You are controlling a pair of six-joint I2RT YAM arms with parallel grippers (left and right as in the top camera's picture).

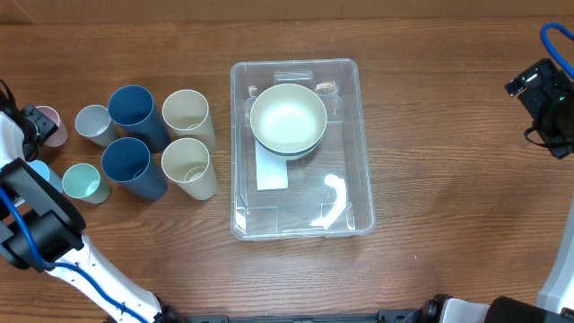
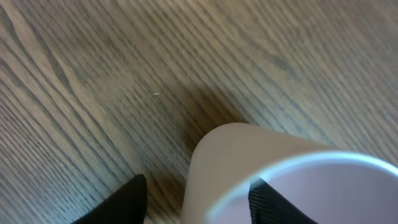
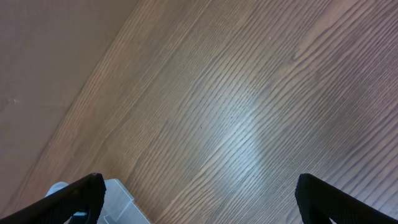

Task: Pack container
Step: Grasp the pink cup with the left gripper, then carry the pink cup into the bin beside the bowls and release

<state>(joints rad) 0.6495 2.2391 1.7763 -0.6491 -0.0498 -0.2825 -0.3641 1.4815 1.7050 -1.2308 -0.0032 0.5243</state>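
The clear plastic container [image 1: 350, 179] lies in the middle of the table with a cream bowl [image 1: 287, 117] nested on a bluish bowl in its far half. A corner of the container shows in the right wrist view [image 3: 121, 199]. My left gripper [image 1: 38, 126] is at the far left, open, at a pale pink cup [image 1: 54, 126]. In the left wrist view the left gripper [image 2: 196, 193] has one finger inside the pink cup [image 2: 249, 146] and one outside, with a gap to the wall. My right gripper [image 1: 541, 90] is open and empty above bare table at the far right; its fingers [image 3: 199, 193] are wide apart.
Left of the container stand two dark blue cups [image 1: 134, 112] [image 1: 130, 166], two cream cups [image 1: 186, 115] [image 1: 188, 168], a small grey cup [image 1: 92, 123] and a small teal cup [image 1: 82, 182]. A light blue cup [image 1: 39, 170] is partly hidden by my left arm.
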